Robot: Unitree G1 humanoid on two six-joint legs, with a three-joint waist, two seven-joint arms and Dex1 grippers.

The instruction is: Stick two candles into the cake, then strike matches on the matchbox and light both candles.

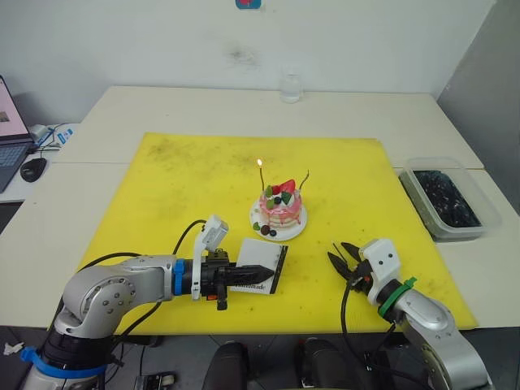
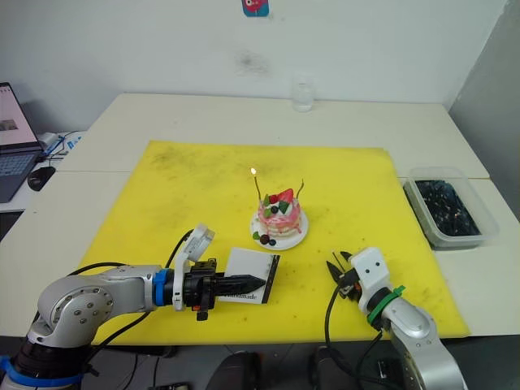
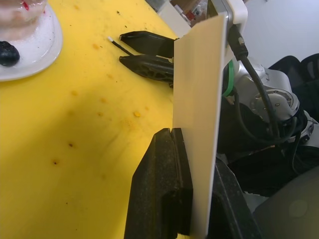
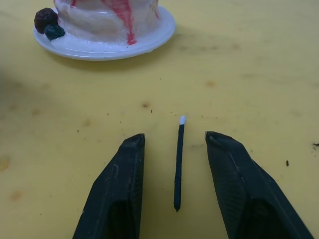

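Observation:
The pink-and-white cake sits on its white plate in the middle of the yellow mat. Two thin candles stand in it. The left candle burns with a small flame, and the right candle shows no flame. My left gripper is shut on the matchbox, which it holds on edge near the plate's front-left. My right gripper rests open on the mat to the front-right of the cake. A dark match with a white head lies between its fingers, touching neither.
The yellow mat covers the table's centre. A clear bin of dark items stands off its right edge. A glass is at the back, and a laptop and mouse are at the far left.

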